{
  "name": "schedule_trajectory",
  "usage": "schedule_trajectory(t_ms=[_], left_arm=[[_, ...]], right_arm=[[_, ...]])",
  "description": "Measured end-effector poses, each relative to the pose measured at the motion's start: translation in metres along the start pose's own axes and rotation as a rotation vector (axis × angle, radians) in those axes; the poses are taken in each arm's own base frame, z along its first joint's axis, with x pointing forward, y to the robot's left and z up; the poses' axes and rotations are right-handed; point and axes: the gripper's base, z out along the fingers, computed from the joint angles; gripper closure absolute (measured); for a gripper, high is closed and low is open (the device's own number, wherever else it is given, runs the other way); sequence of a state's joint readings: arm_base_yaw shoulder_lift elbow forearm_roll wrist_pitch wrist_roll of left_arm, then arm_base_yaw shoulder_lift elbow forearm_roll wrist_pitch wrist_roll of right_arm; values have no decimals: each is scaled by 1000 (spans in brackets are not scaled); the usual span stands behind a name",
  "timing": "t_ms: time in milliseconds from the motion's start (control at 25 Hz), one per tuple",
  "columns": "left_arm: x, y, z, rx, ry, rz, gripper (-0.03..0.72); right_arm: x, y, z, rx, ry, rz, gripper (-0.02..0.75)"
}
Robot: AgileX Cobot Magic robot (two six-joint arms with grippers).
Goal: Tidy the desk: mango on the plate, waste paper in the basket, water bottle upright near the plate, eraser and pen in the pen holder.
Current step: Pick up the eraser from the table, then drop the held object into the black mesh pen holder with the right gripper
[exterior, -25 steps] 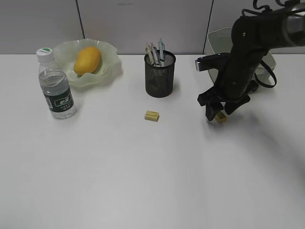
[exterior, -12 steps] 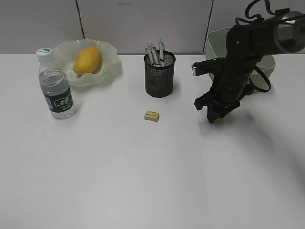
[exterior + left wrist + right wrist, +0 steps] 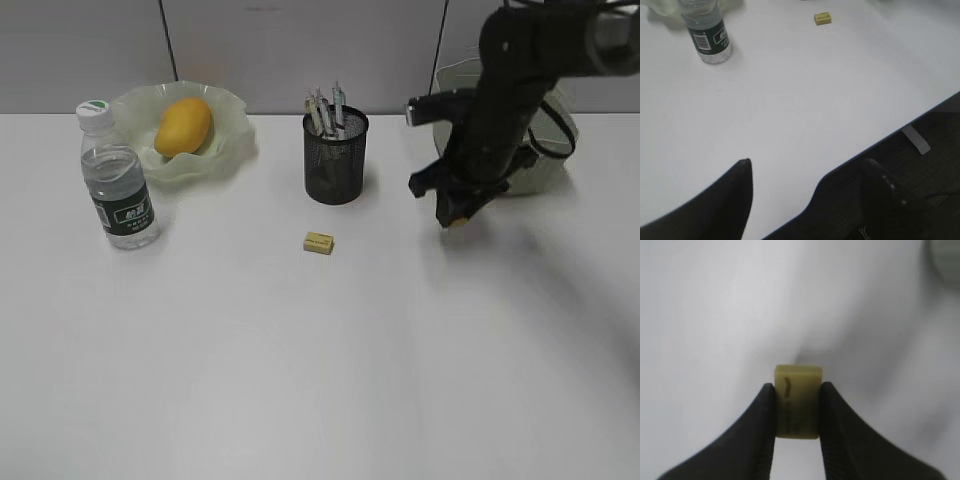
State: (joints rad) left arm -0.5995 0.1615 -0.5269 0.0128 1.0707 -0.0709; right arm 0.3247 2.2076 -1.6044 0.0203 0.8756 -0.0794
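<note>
My right gripper (image 3: 455,216) is shut on a small yellow eraser (image 3: 798,400) and holds it just above the white desk (image 3: 300,360), right of the black mesh pen holder (image 3: 336,158). Pens (image 3: 327,108) stand in the holder. A second yellow eraser (image 3: 319,242) lies on the desk in front of the holder. The mango (image 3: 184,126) rests in the wavy green plate (image 3: 232,110). The water bottle (image 3: 116,178) stands upright beside the plate. My left gripper (image 3: 807,165) hangs open over the desk's near edge, holding nothing. The waste paper is out of view.
The pale green basket (image 3: 556,150) stands at the back right, partly hidden behind my right arm. A grey partition wall runs along the back of the desk. In the left wrist view the desk edge (image 3: 900,131) drops to a dark floor.
My right gripper closed on the eraser that lay on the desk and lifted it up and slightly back. The left gripper stayed as it was.
</note>
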Motion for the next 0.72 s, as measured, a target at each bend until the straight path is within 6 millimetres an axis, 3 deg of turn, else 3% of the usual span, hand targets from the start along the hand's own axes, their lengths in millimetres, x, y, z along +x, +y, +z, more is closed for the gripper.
schedule_trajectory(t_ms=[200,360,560,720], left_arm=[[0,0,0,0,0,0,180],[0,0,0,0,0,0,180],[0,0,0,0,0,0,180],[0,0,0,0,-1,0,180]], right_arm=[[-38,8,-57,-47,-147,18,521],[-61,31,-94,-70,-278,-25,521],[-77,62,-113,-105,-440,-69,521],[-85,71,-113,-137,-535,-56,521]])
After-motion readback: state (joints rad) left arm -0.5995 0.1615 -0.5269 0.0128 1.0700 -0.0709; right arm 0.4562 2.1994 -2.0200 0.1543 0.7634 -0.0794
